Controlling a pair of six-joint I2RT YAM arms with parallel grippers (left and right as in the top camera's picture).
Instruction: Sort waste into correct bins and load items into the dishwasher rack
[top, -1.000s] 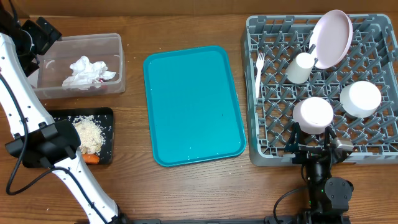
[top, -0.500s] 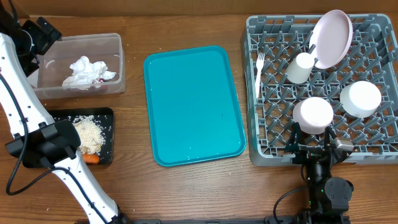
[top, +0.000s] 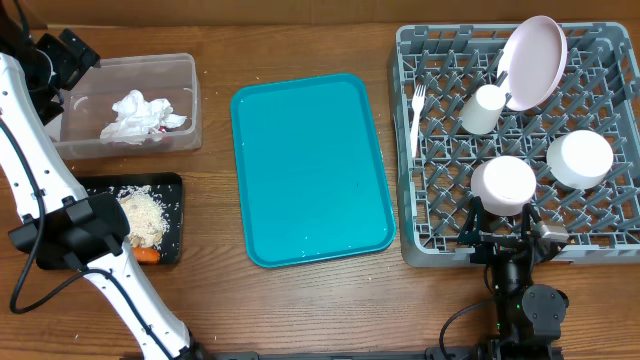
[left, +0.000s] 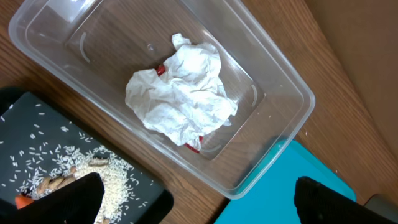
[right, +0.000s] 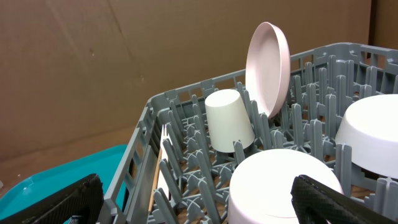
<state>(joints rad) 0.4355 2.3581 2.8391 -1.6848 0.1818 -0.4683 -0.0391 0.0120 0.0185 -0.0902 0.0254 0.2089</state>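
Crumpled white napkins (top: 135, 115) (left: 183, 93) lie over a red wrapper (left: 160, 70) in the clear tub (top: 190, 100) (left: 280, 81). The black tray (top: 170, 185) (left: 37, 124) holds rice (top: 145, 215) (left: 106, 174) and a carrot (top: 148, 255). The grey rack (top: 410, 240) (right: 134, 168) holds the pink plate (top: 533, 58) (right: 270, 62), cup (top: 483, 108) (right: 229, 121), fork (top: 416, 115) and two upturned bowls (top: 503, 183) (top: 579, 158). My left gripper (top: 68, 52) (left: 199, 205) hangs open and empty above the tub. My right gripper (top: 503, 218) (right: 199, 205) is open and empty at the rack's front wall, beside the nearer bowl (right: 280, 186).
The teal serving tray (top: 310, 170) lies bare between the bins and the rack. A few rice grains are scattered on the wood near the black tray. A brown cardboard wall stands behind the table.
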